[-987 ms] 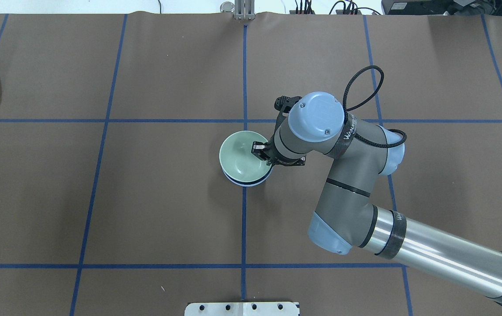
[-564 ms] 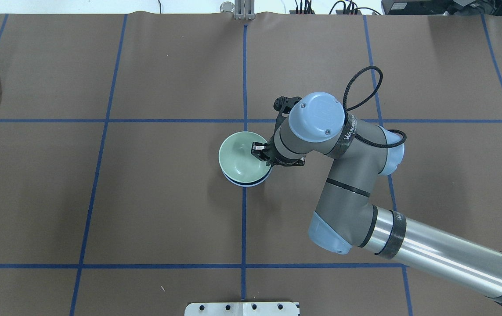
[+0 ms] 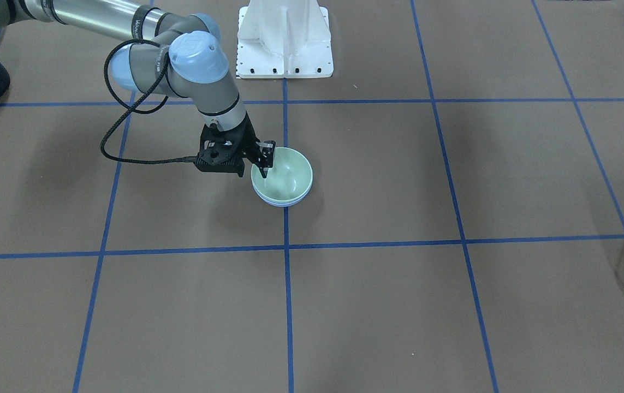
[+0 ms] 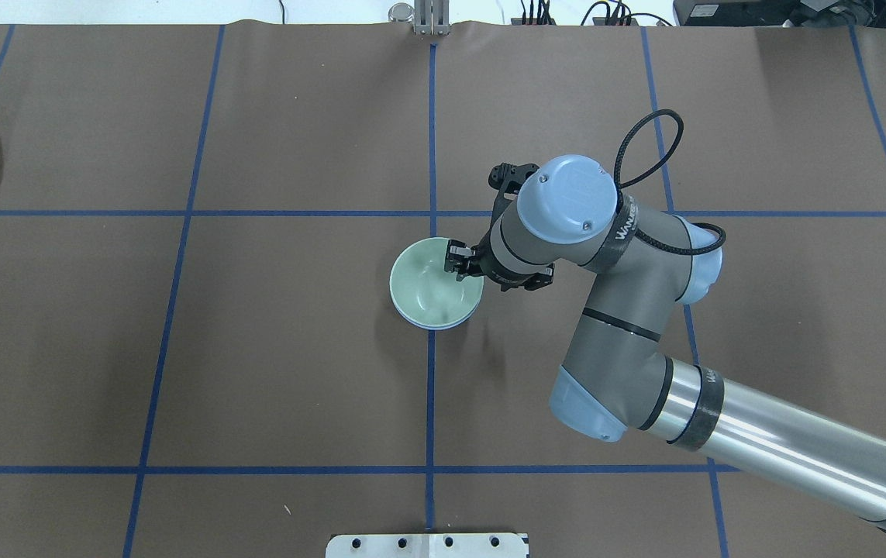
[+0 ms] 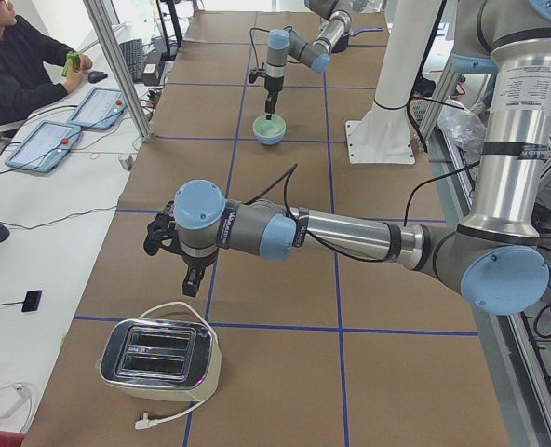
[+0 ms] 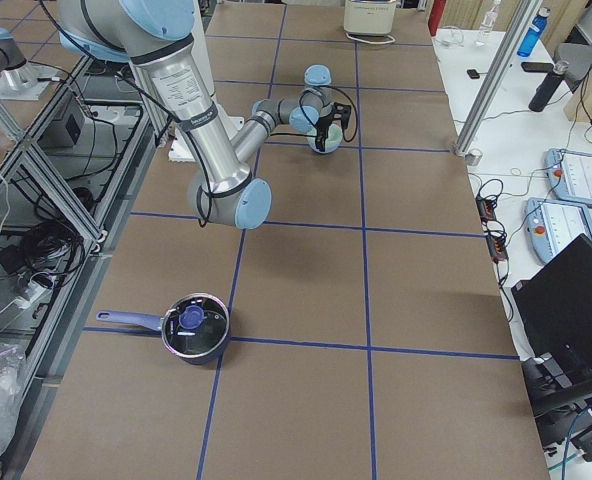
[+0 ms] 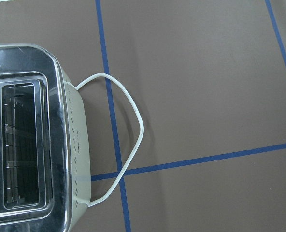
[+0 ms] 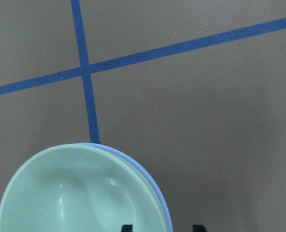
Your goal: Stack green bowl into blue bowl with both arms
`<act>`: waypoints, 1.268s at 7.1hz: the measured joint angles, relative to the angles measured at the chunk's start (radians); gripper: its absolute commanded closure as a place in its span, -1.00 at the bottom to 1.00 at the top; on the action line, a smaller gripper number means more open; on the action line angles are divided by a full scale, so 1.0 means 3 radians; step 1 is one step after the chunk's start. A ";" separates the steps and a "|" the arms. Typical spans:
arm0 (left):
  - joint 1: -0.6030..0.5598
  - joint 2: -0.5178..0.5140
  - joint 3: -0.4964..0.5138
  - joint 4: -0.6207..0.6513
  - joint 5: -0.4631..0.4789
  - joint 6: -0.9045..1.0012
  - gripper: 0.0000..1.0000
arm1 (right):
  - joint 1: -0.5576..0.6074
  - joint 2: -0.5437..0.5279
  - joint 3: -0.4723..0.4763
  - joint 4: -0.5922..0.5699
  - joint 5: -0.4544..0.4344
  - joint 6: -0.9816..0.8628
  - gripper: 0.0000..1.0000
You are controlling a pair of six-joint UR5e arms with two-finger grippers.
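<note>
The green bowl sits nested inside the blue bowl near the table's middle, with only the blue rim showing under it. Both also show in the front view, the green bowl above the blue rim. My right gripper hangs over the bowls' right rim, open. In the right wrist view its two fingertips straddle the green bowl and the blue rim with a gap. My left gripper hangs far off above the toaster; I cannot tell whether it is open or shut.
A chrome toaster with a white cord stands at the table's left end. A dark pot with a lid sits at the right end. The white base post stands at the robot's side.
The green bowl has settled lower into the blue bowl. My right gripper has let go of its rim and lifted slightly up and away.
</note>
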 measured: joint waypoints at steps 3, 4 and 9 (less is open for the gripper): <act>-0.0004 0.0003 -0.0008 -0.0002 0.0000 0.0005 -0.96 | 0.0705 -0.0059 0.0003 -0.0029 0.0626 -0.0342 -1.00; -0.0006 0.0004 -0.0009 -0.0002 -0.0001 0.0007 -0.96 | 0.1052 -0.0175 -0.0006 -0.0040 0.0841 -0.0692 -1.00; -0.0040 0.0015 0.0014 0.0000 0.0002 0.0138 -0.96 | 0.2412 -0.0744 -0.0322 -0.0351 0.1298 -0.2932 -1.00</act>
